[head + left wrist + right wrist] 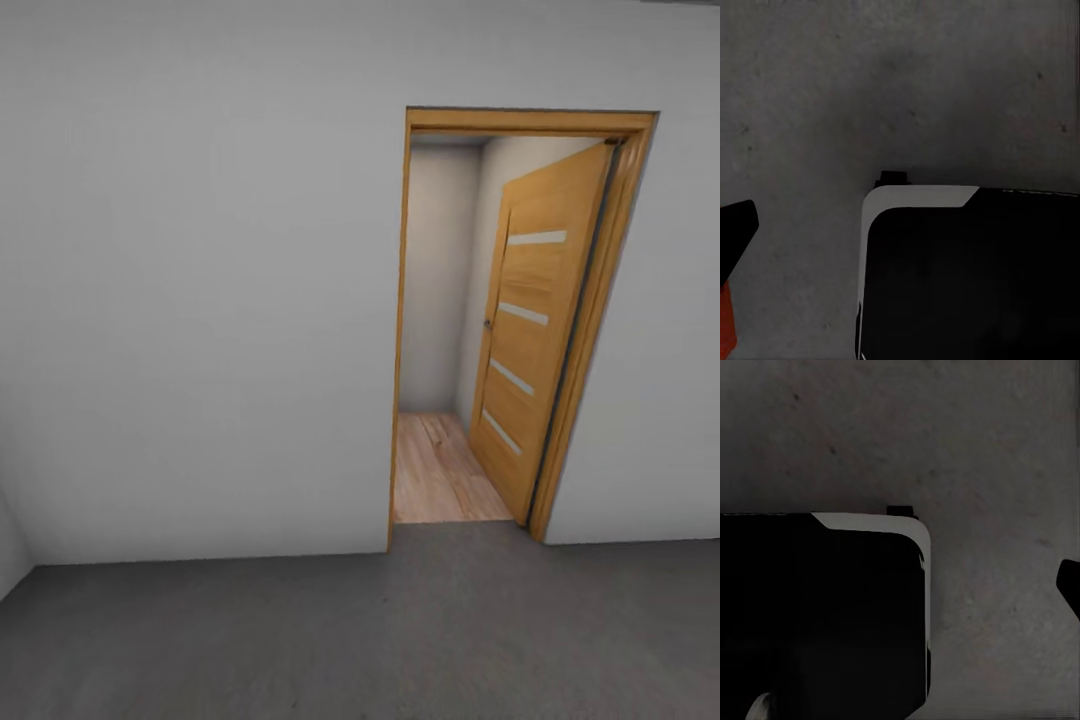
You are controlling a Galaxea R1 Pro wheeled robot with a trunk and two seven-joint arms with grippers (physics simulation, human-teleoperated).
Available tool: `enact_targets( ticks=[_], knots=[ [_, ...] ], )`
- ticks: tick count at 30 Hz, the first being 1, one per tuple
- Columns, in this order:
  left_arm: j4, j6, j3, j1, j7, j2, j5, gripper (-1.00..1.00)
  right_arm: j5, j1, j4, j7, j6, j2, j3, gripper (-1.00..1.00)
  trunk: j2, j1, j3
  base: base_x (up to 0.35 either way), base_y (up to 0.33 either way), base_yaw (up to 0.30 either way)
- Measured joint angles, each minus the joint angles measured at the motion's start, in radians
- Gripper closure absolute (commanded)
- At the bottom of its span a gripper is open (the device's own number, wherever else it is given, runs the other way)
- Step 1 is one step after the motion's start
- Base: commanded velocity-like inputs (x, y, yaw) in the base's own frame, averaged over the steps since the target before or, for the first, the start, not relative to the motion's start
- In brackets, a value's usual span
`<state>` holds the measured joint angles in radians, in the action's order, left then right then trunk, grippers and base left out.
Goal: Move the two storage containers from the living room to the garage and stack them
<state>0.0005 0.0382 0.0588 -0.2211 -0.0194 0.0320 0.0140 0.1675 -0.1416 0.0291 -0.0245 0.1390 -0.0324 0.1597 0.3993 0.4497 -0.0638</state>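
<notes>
In the left wrist view a thin orange-red sliver (pixel 725 324) sits at the picture's edge over the floor (pixel 900 90), which is dark grey mottled concrete. It has the colour of a storage container, but too little shows to tell. Just beside it is one black fingertip (pixel 736 229) of my left gripper. In the right wrist view one black fingertip (pixel 1071 585) of my right gripper hangs over the same concrete. Nothing shows between the fingers, and how the jaws stand cannot be read. In the head view the garage floor (pixel 360 630) runs up to a grey-white wall (pixel 200 300).
A wood-framed doorway (pixel 405 330) opens in the wall ahead, right of centre. Its wooden door (pixel 535 330) with pale glass strips is swung inward, and light wood-plank flooring (pixel 440 475) lies beyond. My black base with its white edge (pixel 919 196) shows below both wrists (pixel 870 521).
</notes>
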Motion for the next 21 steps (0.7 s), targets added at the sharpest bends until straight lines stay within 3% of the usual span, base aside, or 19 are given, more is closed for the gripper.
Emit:
enact_targets(
  ticks=[21],
  knots=[
    [0.0,0.0,0.0,0.0,0.0,-0.004,-0.003,-1.0,0.003,0.0,0.0,0.001,0.0,0.0,-0.001,-1.0,0.0,0.0,0.0,0.0,0.0,-0.294]
  ],
)
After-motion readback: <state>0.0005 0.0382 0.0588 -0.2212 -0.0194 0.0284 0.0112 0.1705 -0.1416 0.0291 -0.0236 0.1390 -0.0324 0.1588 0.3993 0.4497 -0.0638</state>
